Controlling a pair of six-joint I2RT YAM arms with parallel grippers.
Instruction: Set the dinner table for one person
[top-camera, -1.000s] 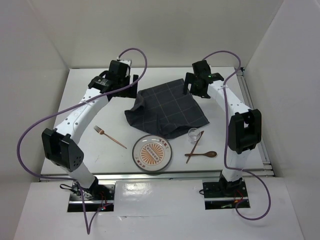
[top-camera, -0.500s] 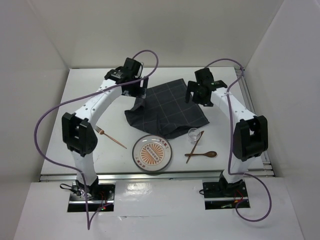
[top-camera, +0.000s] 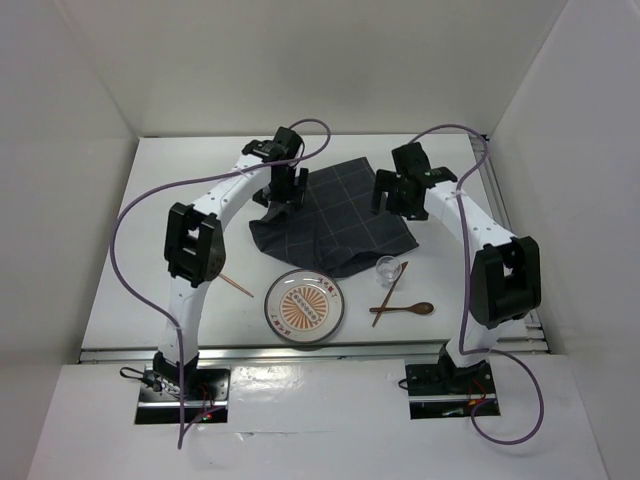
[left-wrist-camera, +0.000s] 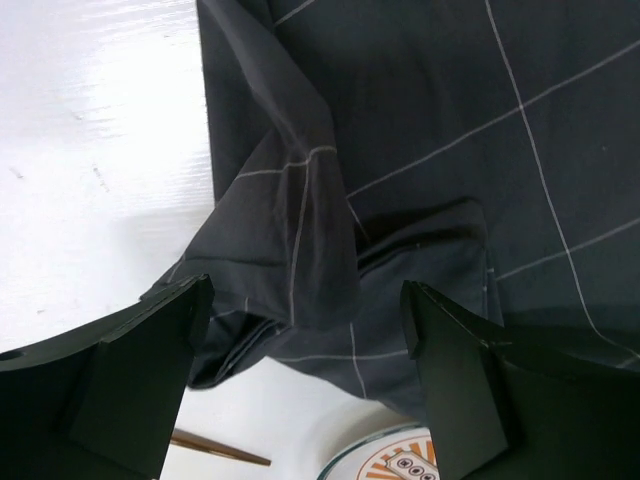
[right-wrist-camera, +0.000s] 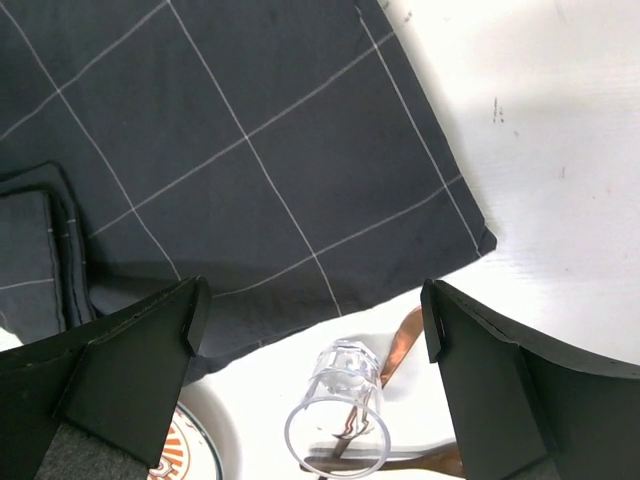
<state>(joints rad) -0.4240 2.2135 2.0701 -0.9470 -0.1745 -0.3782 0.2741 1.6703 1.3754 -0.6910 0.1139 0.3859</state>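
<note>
While the dinner table (top-camera: 345, 150) fills the enclosure as a flat, glossy white rectangle with a metal rail (top-camera: 350, 349) on its near edge, a dark grey cloth (top-camera: 340, 220) with thin pale checks lies at its middle, smooth toward the right edge and bunched into soft folds on its left side. Near the cloth's front corner, toward the near edge, sit a round plate (top-camera: 305, 307) with an orange sunburst print, a small clear glass (top-camera: 387, 268), a brown spoon (top-camera: 410, 309) and a slim copper-toned stick (top-camera: 390, 292). Over the rumpled folds the left gripper (left-wrist-camera: 305, 330) hangs with jaws spread wide, gripping nothing; the right gripper (right-wrist-camera: 315, 320) is parted too, above the cloth's right corner and the glass
</note>
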